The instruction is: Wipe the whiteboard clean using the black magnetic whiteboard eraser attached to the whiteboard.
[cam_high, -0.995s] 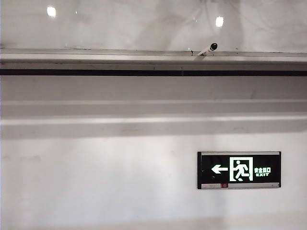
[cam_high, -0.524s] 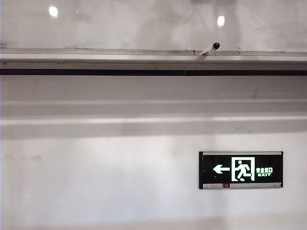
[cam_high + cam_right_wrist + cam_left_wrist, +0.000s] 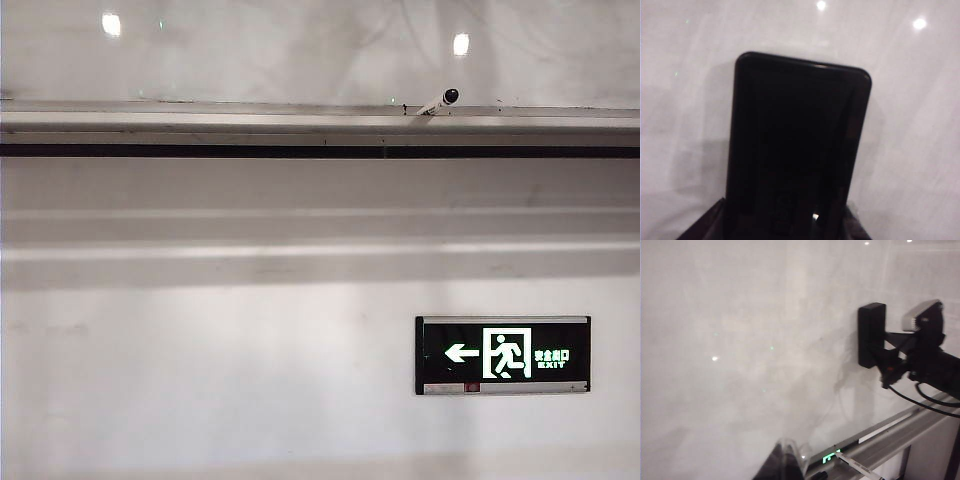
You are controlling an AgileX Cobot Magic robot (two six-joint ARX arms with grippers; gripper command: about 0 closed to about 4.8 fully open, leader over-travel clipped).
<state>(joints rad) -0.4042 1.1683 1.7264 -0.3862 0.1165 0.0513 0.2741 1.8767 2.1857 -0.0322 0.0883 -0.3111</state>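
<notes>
The black eraser [image 3: 871,335] sits flat against the glossy whiteboard [image 3: 740,340], above the pale metal ledge [image 3: 890,437] where a marker [image 3: 857,467] lies. The right gripper [image 3: 892,357] has its jaws grasping the eraser at its lower end. It looks like a stiff, light slab; the magnet would make it cling to the board, so I'd expect it to drag a little and want steady pressure. Holding it by the long edges, as here, seems soundest. The left gripper [image 3: 785,460] hangs nearer, below and to the left, touching nothing; whether its jaws are released I cannot tell.
</notes>
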